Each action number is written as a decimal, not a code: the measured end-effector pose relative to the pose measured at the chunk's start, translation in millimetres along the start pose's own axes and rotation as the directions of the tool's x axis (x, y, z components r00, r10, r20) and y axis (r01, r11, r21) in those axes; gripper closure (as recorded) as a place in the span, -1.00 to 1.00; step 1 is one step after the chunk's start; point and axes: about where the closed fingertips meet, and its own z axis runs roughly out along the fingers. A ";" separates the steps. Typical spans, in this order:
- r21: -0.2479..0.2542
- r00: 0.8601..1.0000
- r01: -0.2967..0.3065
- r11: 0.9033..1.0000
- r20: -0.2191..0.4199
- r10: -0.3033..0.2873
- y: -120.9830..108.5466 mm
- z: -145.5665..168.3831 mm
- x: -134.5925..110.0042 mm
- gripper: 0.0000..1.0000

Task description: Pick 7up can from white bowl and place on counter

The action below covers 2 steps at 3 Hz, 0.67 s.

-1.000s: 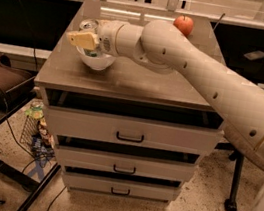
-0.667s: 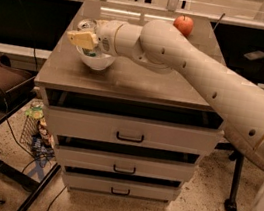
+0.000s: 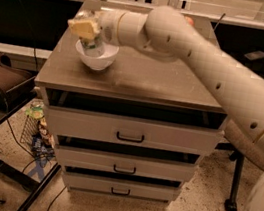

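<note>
Reaching over the bench (image 3: pixel 146 82) from the right, the pale arm (image 3: pixel 218 77) puts its gripper (image 3: pixel 87 28) directly above the white bowl (image 3: pixel 99 62), which sits at the left side of the top. The 7up can (image 3: pixel 94 48) is being lifted out of that bowl, leaning a little, its green-and-white lower half showing above the rim while its upper part is covered by the gripper's yellowish end. The jaws sit at the can's top, clamped on it. The can's base looks to be inside the bowl, so the lift out does not appear complete: the grasp is made and the lift begun, and the task reads as being at the pick, with little of it finished. Left to do, by this judgement, is to raise the can straight up until it is free of the rim, carry it sideways to the bare stretch of bench to the right of the bowl or in front of it, set it down upright and let go. The bowl is light and glossy and could slide or tip if the can drags on its wall. Below, the cabinet's three drawers (image 3: pixel 131 130) are shut.
</note>
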 end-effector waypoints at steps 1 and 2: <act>-0.034 0.997 -0.069 0.997 0.037 0.070 -27.2 -42.1 -52.9 1.00; -0.032 0.993 -0.095 0.995 0.073 0.097 -57.8 -80.4 -85.4 1.00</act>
